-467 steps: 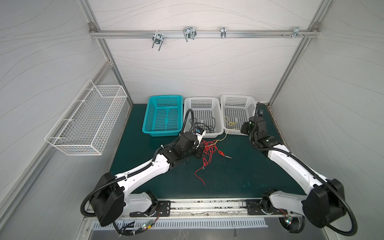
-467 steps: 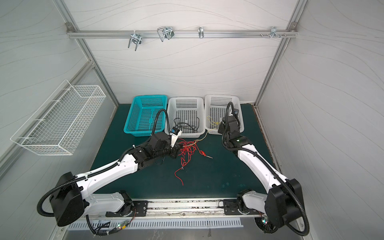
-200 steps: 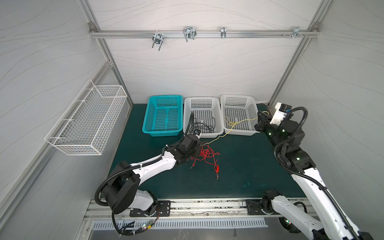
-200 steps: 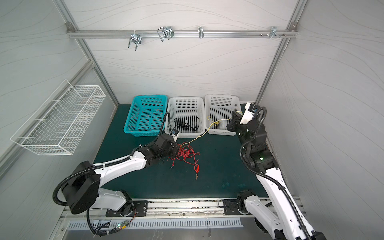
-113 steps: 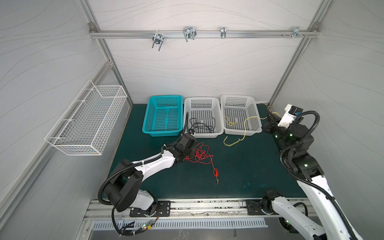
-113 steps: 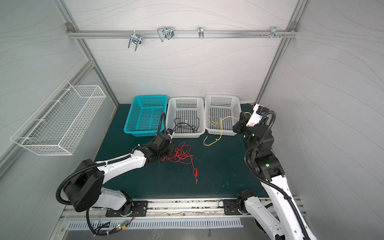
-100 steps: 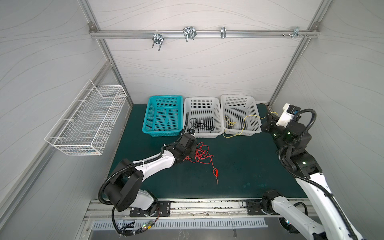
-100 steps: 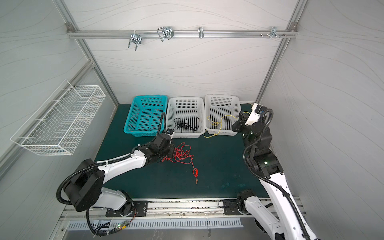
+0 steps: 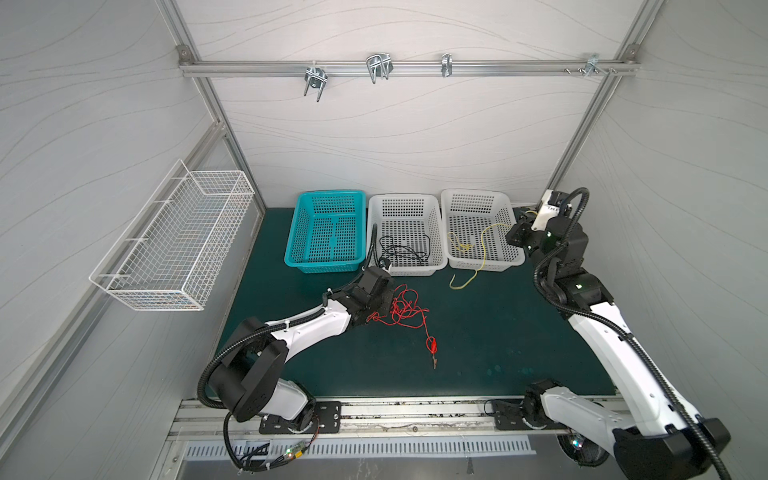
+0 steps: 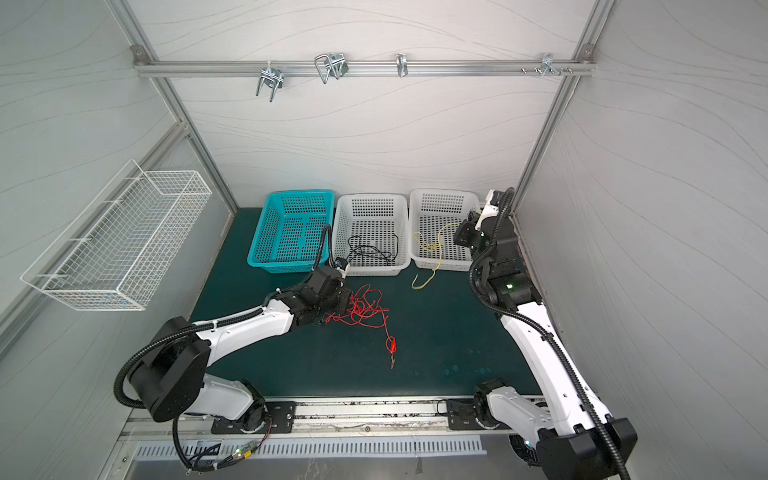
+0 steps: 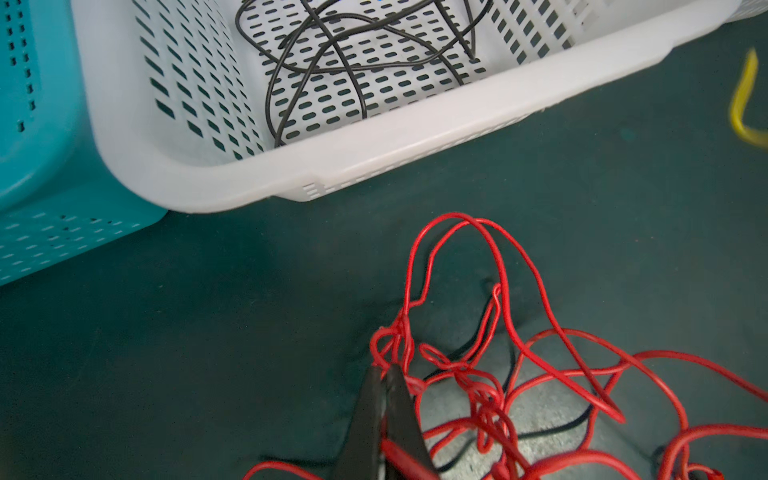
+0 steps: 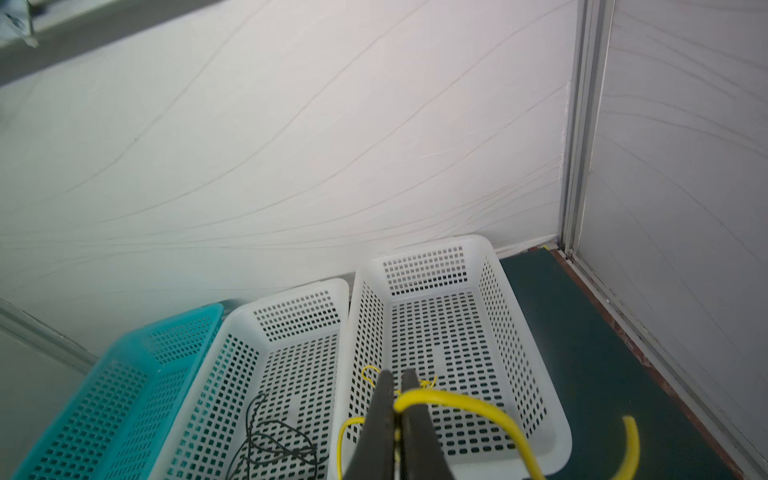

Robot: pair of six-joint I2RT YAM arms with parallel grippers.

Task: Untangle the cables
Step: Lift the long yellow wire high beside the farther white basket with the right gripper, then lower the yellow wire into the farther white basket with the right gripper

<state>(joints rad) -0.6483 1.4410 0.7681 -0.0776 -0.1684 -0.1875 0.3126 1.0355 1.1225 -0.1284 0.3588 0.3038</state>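
Red cable [image 11: 484, 399] pinched, left claw [image 11: 384, 370] low; yellow cable [image 12: 457, 401], right claw [image 12: 397, 374] raised.

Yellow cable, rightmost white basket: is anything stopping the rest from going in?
Nothing visible blocks it. The right claw pinches the yellow cable by the basket, which holds nothing else. Only the cable's own tail hangs over the front rim onto the mat, apart from the red cable.

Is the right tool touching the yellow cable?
Touching. In the right wrist view the right tool is shut on the yellow cable, pinched between its jaws.
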